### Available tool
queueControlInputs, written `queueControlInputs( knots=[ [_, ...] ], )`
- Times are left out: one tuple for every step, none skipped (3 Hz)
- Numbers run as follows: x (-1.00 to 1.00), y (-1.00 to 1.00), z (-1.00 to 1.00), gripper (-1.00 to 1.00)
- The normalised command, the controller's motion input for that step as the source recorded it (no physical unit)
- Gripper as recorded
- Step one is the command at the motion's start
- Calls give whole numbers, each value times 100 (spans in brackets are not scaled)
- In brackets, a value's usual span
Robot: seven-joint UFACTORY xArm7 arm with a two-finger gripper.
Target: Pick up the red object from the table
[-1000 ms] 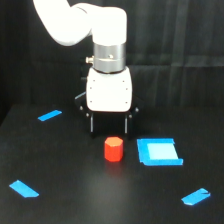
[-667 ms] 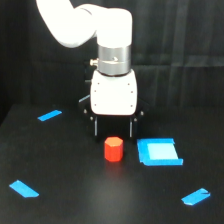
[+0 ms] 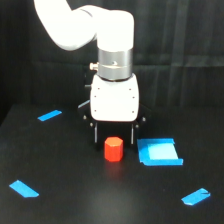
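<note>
The block (image 3: 113, 149) looks light, rigid and smooth; grip its flat sides. The end effector (image 3: 114, 140) stands open, fingers straddling it on the table (image 3: 75, 200).

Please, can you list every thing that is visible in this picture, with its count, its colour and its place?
red object: 1, red-orange, on the table, centre, below the gripper and between its fingers.
flat square piece: 1, blue, on the table, at the exterior view's right of the red object.
tape strips: 3, blue, on the table: far left, near left, near right.
table: 1, black, fills the lower part.
curtain: 1, black, behind.
arm: 1, white, from upper left.
gripper: 1, white body, black fingers, open, low over the red object.
</note>
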Motion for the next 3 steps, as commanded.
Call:
queueControlInputs(
  knots=[
    [0, -47, -4, 85],
    [19, -48, -20, 100],
    [11, -12, -21, 28]
  ],
)
